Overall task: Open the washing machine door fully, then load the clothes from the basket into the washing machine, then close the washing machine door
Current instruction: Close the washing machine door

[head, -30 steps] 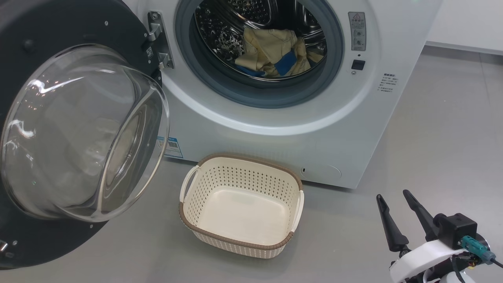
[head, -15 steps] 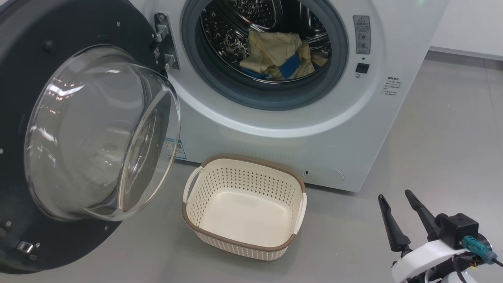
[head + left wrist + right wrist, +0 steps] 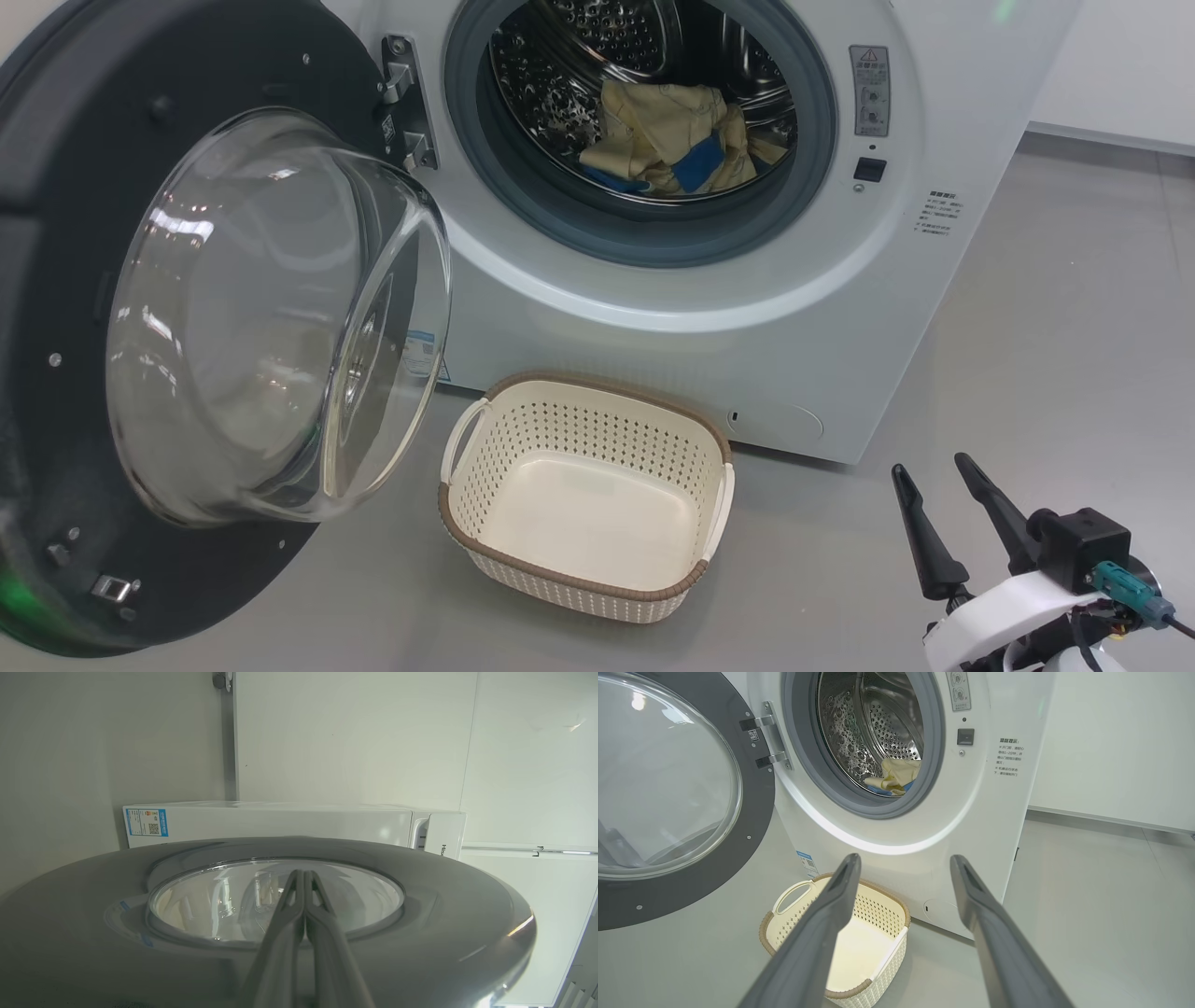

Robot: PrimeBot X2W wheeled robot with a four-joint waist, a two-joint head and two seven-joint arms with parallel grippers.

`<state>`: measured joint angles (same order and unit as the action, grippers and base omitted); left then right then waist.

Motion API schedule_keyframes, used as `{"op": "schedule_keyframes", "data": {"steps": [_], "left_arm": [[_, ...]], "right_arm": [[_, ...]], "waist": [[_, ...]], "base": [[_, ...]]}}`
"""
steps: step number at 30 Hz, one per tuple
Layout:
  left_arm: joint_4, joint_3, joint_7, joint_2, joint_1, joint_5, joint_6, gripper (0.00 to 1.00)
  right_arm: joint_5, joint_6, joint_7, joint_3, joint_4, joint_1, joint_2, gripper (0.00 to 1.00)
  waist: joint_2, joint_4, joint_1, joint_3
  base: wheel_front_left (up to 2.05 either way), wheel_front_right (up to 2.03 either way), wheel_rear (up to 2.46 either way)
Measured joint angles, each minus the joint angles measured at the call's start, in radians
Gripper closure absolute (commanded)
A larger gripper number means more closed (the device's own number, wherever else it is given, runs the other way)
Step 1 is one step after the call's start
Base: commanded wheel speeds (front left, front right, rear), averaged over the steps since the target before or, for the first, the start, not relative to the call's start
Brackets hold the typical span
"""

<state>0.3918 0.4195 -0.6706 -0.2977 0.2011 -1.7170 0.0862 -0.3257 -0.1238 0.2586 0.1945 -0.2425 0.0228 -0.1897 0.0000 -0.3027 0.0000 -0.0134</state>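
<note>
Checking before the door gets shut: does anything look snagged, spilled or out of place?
Nothing stands out. The clothes lie inside the drum, none hanging over the seal; the basket stands upright and empty.

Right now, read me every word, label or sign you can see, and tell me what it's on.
"His", cut off: corner panel of the washing machine.
Warning triangle sticker beside the drum opening: print too small to read.
Chinese notice below it: too small.
Blue label: blurred.

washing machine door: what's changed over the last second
The washing machine door has swung a little toward closing, its latch edge coming into view; the left gripper, jaws shut, is at its outer face. The camera shifted slightly. The clothes in the washing machine, empty basket and open right gripper stayed put.
</note>
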Motion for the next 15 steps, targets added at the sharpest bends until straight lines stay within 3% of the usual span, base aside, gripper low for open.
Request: {"op": "schedule_keyframes", "data": {"steps": [15], "left_arm": [[-0.104,-0.042,-0.099,0.074,-0.063,-0.058,0.009,1.00]], "right_arm": [[0.000,0.000,0.000,-0.005,0.000,0.002,0.008,0.00]], "waist": [[0.0000,0.003,0.0000,-0.006]], "base": [[0.00,0.00,0.00]]}}
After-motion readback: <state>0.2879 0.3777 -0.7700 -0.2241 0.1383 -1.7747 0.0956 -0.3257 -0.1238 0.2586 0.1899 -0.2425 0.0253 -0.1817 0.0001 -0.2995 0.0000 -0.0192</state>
